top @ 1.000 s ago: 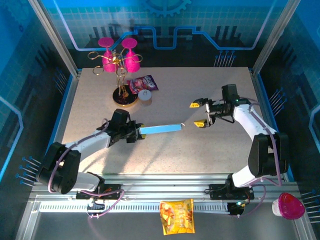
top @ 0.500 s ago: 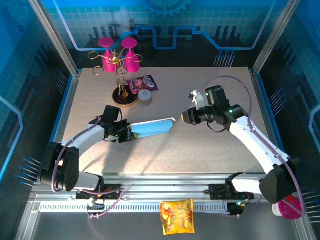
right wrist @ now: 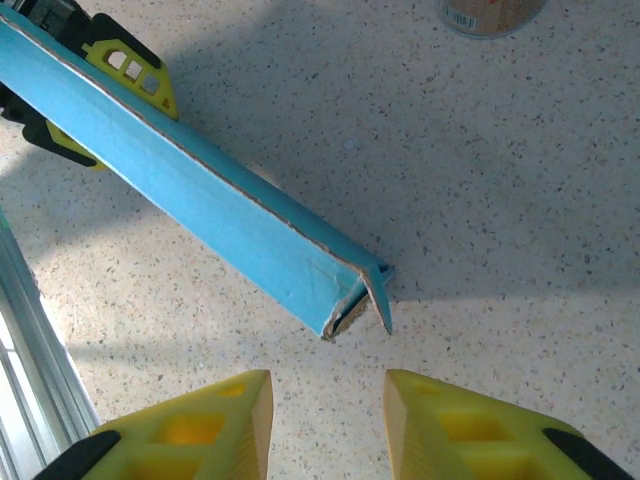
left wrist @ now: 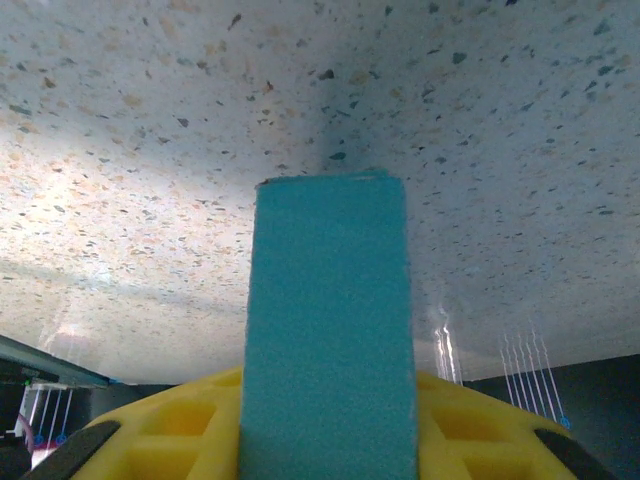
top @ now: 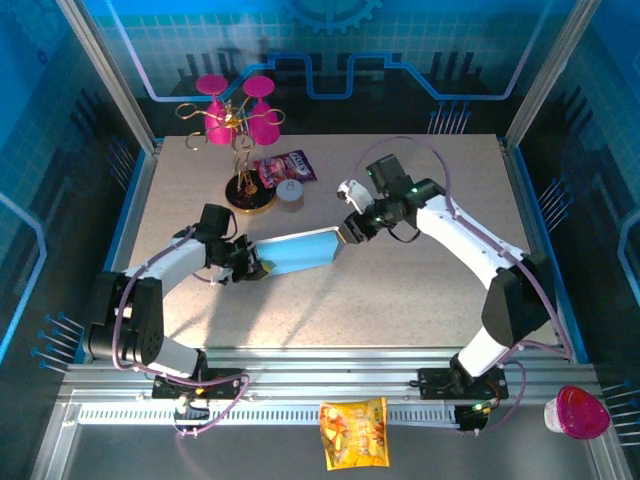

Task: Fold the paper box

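Behind the paper box stand a gold stand hung with pink glasses, a purple snack packet and a small pot. All are well apart from the box, and nothing lies between it and either tool. A yellow snack packet rests on the metal rail at the near edge, with a pink-lidded cup off to the right. The bench is pale speckled stone, walled in by blue panels printed with a circuit pattern. The print on both packets is too small to read. The light blue box hangs tilted above mid-bench. The left tool is clamped on its left end, while the right tool has its yellow fingers parted just short of the box's torn right end, gripping nothing.
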`<act>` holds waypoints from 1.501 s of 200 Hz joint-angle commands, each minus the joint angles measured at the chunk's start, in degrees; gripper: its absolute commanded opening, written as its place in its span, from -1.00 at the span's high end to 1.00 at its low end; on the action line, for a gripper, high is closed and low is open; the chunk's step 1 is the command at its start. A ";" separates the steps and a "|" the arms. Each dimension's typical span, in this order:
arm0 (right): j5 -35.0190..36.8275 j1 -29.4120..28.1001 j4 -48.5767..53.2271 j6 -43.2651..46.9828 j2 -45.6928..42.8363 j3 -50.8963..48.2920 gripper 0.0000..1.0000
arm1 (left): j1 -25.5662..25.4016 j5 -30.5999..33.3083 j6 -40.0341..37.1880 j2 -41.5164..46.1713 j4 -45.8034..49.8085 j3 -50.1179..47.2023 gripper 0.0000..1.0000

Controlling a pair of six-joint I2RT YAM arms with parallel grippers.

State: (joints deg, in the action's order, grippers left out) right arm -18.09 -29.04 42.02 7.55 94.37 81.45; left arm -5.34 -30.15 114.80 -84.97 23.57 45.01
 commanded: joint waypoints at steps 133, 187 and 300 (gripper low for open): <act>4.70 -1.29 10.96 0.87 12.64 15.42 0.32 | 2.43 1.90 1.49 -5.34 7.05 3.22 0.40; 3.44 -1.97 11.74 0.80 14.35 17.19 0.44 | 2.62 1.93 0.95 -5.08 7.36 3.16 0.41; 3.63 -3.03 12.13 0.09 14.73 18.57 0.74 | 2.62 2.12 0.33 -5.11 7.17 3.62 0.41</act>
State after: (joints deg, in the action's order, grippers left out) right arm -13.91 -30.81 52.86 7.75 109.01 98.17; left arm -3.53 -32.45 114.72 -88.88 25.63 47.94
